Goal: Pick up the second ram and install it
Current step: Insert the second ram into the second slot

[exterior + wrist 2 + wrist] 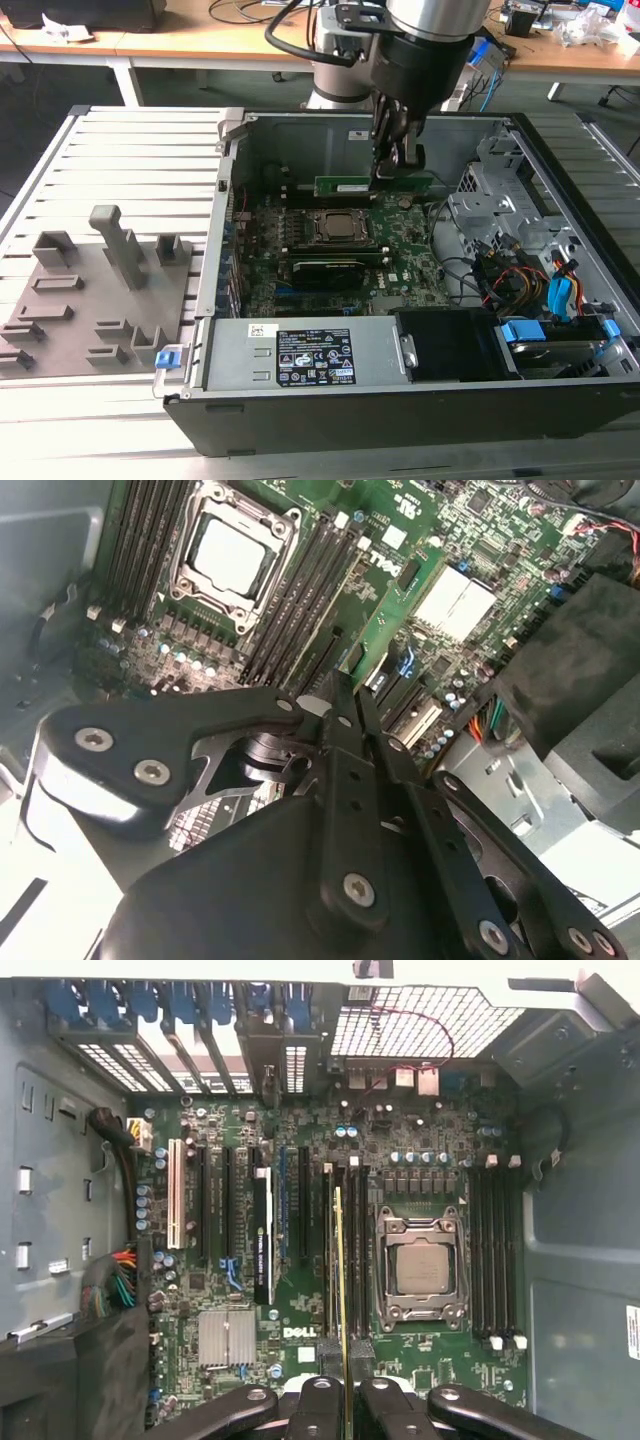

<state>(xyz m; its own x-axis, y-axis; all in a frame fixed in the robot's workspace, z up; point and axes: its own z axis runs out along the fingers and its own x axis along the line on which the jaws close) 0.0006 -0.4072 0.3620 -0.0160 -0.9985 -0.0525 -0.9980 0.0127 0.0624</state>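
Exterior view: gripper (400, 160) upper centre of frame, inside the open computer case (560, 190), fingers clamped on the second ram (350, 186), held level above the motherboard (400, 235).

First wrist view: the stick (343, 1290) seen edge-on at lower centre, pinched between the fingertips (322, 1392), beside the CPU socket (420, 1265).

Second wrist view: fingers (340, 770) close together over the memory slots (300, 600).

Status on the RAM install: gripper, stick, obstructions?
Gripper shut on the second ram. Stick edge-on above the slots beside the CPU socket, not seated. No obstruction visible in that slot bank.
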